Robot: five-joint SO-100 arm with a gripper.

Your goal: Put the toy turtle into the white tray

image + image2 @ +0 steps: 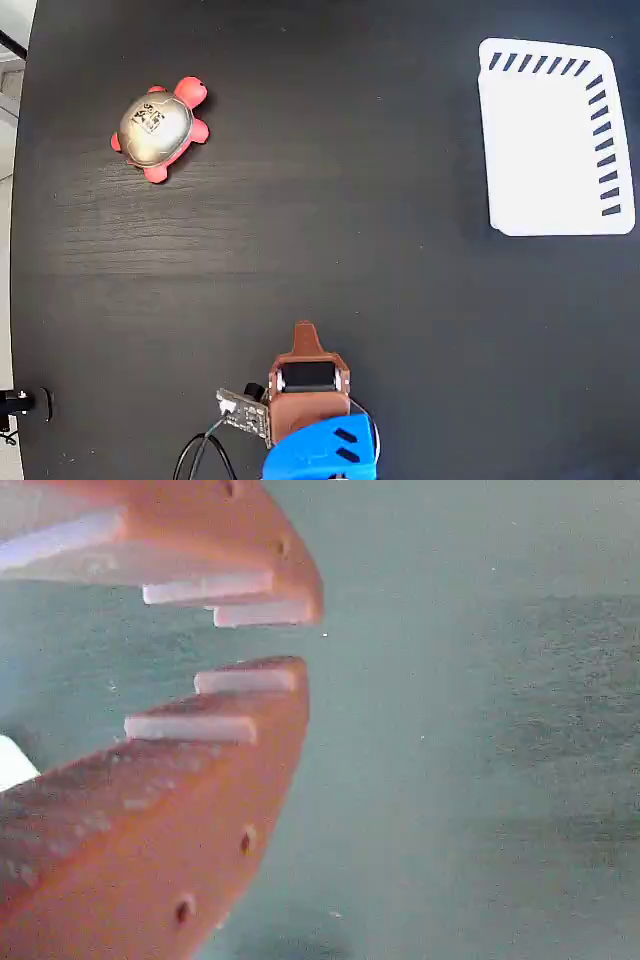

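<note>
I judge that I am at the very start: nothing is picked up yet and the reach toward the toy has not begun. In the fixed view the toy turtle (158,130) sits near the far left corner of the black table (330,240), silver shell up, its red head turned toward the far edge and slightly to the right. The white tray (555,140) lies flat at the far right corner, nothing in it, well apart from the turtle. My arm (305,400) sits at the near edge, about midway along it, with the gripper (304,333) pointing out over bare table, well apart from both things.

The next move calls for swinging the arm toward the far left corner, widening the jaws enough to take the rounded shell, and coming down over it; that shiny dome looks likely to slip if I pinch too high.

The fixed view gives me the layout but shows the gripper only as a narrow tip, so its state is unclear there. The wrist view fills that in: the gripper (300,640) has its orange fingers (200,780) nearly closed, a slim gap between the tips and nothing held. It shows mostly table surface beyond them, no turtle and just a bit of white, likely the tray, at the left edge.
</note>
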